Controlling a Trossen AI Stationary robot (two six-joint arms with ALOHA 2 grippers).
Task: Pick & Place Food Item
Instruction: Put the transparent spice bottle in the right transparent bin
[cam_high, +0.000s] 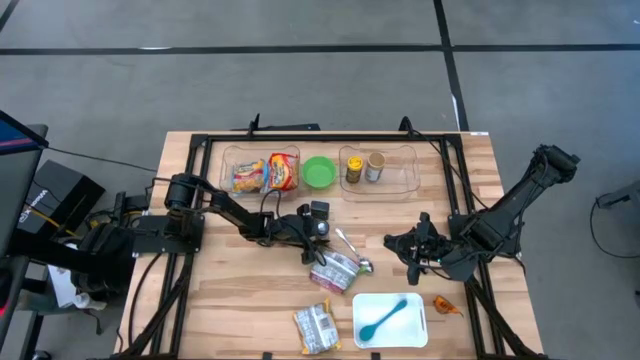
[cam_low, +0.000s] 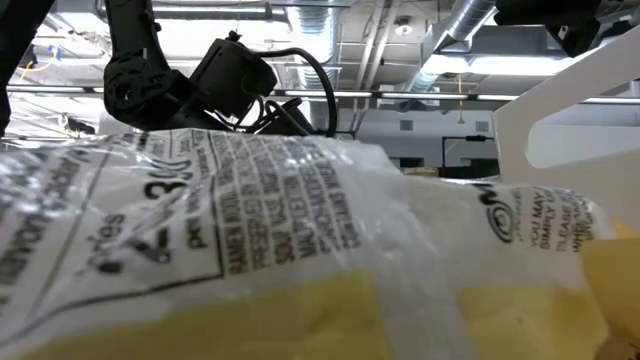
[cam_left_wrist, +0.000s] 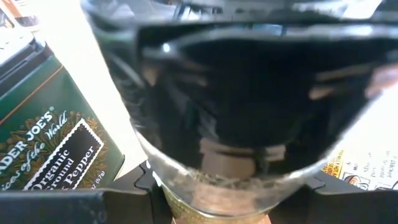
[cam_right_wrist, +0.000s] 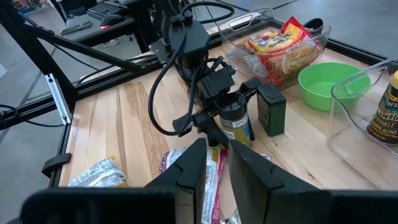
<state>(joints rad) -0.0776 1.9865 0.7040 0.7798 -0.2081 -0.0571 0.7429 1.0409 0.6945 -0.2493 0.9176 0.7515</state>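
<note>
A spice jar (cam_right_wrist: 234, 119) with a black lid and a yellow label is at the table's middle, right beside a dark green pepper tin (cam_right_wrist: 272, 109). My left gripper (cam_high: 312, 228) reaches in from the table's left and is shut on the jar, which fills the left wrist view (cam_left_wrist: 217, 124); the tin (cam_left_wrist: 50, 149) shows next to it there. My right gripper (cam_high: 405, 245) waits right of the middle, shut to a narrow gap and empty, pointing at the jar. The low view is blocked by a snack packet (cam_low: 300, 260). My left gripper pinches the jar's body just under the black lid (cam_right_wrist: 236, 127) between its two fingers (cam_left_wrist: 144, 180), one on each side. The fingers come about level from the table's left. The jar is roughly upright; whether its base is on the table I cannot tell.
Two clear bins stand at the back: noodle packets (cam_high: 268, 172) in the left one, jars (cam_high: 363, 168) in the right, with a green bowl (cam_high: 320, 171) between them. A flat packet (cam_high: 335, 270) and a metal spoon (cam_high: 352, 252) lie near the jar. A white tray (cam_high: 410, 330) with a blue spoon and a snack packet (cam_high: 316, 327) lie near the front edge.
</note>
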